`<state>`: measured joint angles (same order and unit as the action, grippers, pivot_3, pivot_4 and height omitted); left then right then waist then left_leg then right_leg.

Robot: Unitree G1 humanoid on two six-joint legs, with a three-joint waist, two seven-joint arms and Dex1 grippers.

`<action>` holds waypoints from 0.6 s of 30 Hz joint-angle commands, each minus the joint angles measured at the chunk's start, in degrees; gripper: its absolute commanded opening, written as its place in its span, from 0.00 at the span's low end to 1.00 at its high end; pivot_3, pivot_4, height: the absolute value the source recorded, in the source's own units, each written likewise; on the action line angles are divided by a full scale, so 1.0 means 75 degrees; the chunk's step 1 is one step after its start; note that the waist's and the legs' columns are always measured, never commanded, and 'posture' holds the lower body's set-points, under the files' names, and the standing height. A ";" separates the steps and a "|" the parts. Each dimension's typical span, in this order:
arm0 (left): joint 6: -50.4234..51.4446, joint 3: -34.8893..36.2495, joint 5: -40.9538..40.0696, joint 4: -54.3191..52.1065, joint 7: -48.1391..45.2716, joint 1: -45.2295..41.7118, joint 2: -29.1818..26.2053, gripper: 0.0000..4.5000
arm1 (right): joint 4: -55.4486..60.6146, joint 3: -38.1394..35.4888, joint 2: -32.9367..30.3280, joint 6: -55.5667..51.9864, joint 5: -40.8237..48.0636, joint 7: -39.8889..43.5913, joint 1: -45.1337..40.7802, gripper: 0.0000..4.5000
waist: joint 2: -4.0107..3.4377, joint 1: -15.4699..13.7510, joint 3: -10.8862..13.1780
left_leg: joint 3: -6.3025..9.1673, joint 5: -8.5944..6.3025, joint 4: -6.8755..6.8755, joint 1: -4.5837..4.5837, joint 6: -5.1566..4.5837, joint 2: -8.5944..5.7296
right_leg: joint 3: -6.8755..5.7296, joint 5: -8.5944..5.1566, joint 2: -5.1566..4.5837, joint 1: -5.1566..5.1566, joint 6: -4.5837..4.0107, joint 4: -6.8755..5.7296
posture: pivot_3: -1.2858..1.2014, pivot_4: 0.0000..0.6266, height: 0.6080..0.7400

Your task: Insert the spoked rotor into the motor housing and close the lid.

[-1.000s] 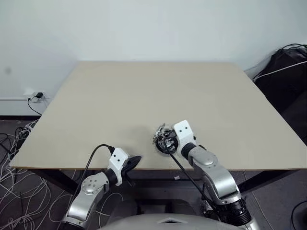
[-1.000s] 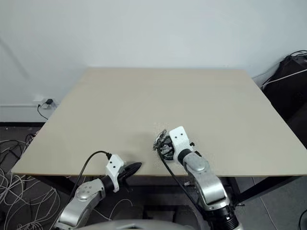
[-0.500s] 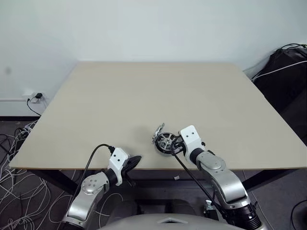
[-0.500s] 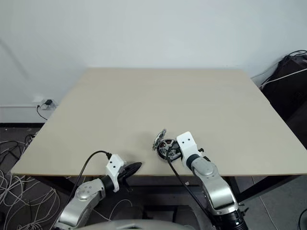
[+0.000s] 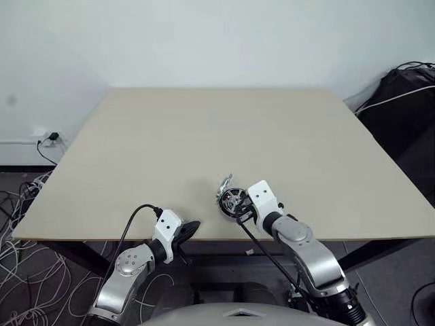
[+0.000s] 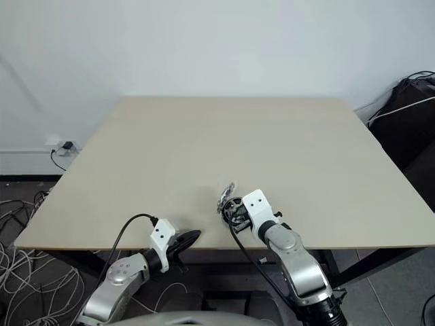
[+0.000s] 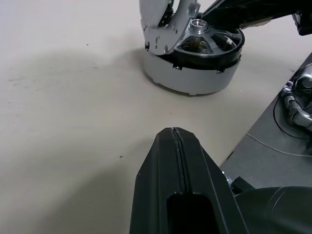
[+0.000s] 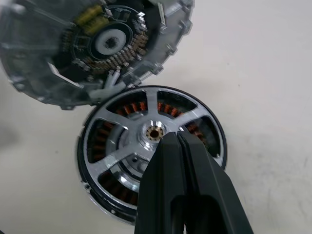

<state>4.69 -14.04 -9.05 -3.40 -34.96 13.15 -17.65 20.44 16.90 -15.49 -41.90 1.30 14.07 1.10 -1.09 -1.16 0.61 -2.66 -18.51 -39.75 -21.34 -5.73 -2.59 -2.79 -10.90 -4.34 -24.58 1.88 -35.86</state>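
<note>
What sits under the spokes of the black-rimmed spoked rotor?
Copper-orange windings show through the gaps of the black-rimmed silver spoked rotor. The rest beneath is covered, and the right gripper's shut black fingers hide its near edge.

The surface (image 5: 204, 136) is a plain, pale beige board standing against a white wall, and most of it is bare. Near its front edge, a little right of the middle, lies the spoked rotor (image 8: 152, 146): a black rim with shiny silver spokes, flat on the surface, with copper-brown windings of the motor housing (image 8: 127, 109) showing through the gaps between the spokes, so the rotor sits down in the housing. The lid (image 8: 92, 44), a silver round cover with cut-outs, leans tilted against the rotor's far side, its lower edge touching the rotor's rim.
</note>
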 commanded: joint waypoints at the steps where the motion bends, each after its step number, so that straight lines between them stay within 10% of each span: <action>1: -0.0062 0.0046 -0.0031 -0.0380 0.0014 -0.0050 0.0023 0.00 | -0.0079 0.0265 0.0105 0.0027 -0.0027 0.0165 -0.0185 0.01 | 0.0003 0.0015 -0.0002 | 0.0000 0.0000 0.0000 0.0001 0.0000 0.0000 | 0.0000 0.0000 0.0000 0.0001 0.0000 0.0000 | 0.52 0.00 1.00; 18: -0.0087 0.0031 -0.0031 -0.0311 -0.0039 -0.0088 0.0022 0.00 | 0.0000 -0.0537 0.0301 0.0574 -0.0118 -0.0129 -0.0234 0.01 | 0.0023 0.0029 -0.0013 | 0.0000 0.0005 0.0002 0.0027 0.0010 0.0012 | 0.0005 0.0000 0.0009 0.0019 -0.0002 -0.0009 | 0.52 0.00 1.00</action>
<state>4.68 -14.05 -9.07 -3.40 -35.05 13.12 -17.57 18.18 14.82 -13.58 -39.31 0.37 13.82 0.37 -0.92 -0.94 0.51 -2.66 -18.49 -39.74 -21.14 -5.67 -2.50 -2.76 -10.90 -4.27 -24.44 1.87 -35.92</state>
